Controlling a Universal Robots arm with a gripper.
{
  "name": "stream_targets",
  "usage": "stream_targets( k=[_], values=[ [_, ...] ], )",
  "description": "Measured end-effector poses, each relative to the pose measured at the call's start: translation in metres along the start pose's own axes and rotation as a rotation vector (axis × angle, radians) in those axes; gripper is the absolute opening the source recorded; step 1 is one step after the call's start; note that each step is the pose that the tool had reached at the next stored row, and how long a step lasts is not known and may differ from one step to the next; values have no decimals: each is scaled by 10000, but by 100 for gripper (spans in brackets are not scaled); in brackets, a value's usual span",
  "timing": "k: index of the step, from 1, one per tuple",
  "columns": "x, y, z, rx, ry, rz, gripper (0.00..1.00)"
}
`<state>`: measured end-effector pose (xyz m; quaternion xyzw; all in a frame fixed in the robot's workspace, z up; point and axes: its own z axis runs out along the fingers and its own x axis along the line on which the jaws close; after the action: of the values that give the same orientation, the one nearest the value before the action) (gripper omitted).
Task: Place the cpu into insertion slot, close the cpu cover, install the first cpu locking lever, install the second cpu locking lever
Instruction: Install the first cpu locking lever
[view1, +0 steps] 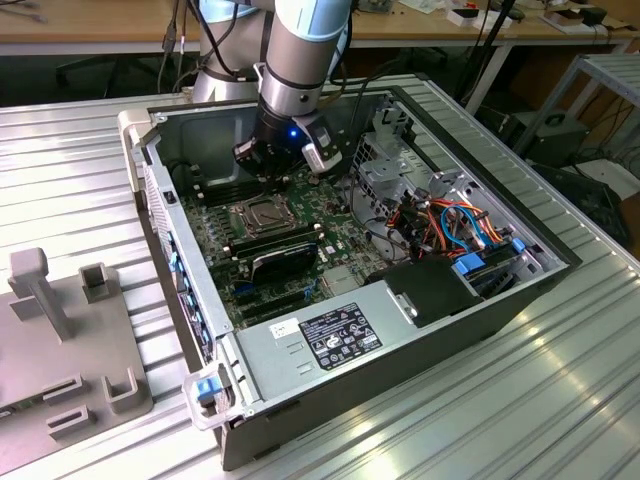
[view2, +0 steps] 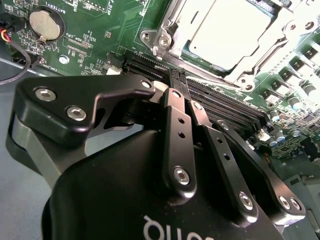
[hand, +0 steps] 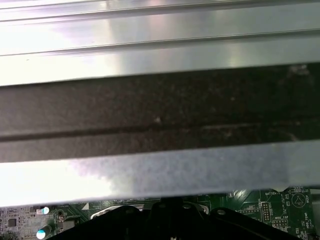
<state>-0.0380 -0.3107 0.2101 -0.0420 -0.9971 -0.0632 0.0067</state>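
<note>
Inside an open computer case, the cpu (view2: 230, 32) lies flat with its silvery-beige top showing in the insertion slot (view1: 262, 215). The cpu cover (view2: 172, 27), a silver metal frame, lies down around the chip. A thin wire lever (view2: 272, 47) runs along one side of the frame. My gripper (view2: 178, 77) hovers over the motherboard just beside the socket, above the long black memory slots (view2: 220, 107), with its two black fingers (view2: 176, 120) pressed together and nothing between them. In the exterior view the gripper (view1: 268, 165) hangs just behind the socket.
Black memory sticks (view1: 275, 245) and a black card (view1: 285, 262) lie in front of the socket. A drive cage (view1: 385, 170), coloured cables (view1: 460, 225) and the power supply (view1: 330, 335) crowd the exterior view's right. The case wall (hand: 160, 115) stands close by. A grey fixture (view1: 60, 330) sits at the left.
</note>
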Motion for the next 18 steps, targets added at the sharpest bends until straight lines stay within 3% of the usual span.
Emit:
stream_targets(
  k=[18],
  values=[
    [-5,-63,76,8,0,1,11]
  ],
)
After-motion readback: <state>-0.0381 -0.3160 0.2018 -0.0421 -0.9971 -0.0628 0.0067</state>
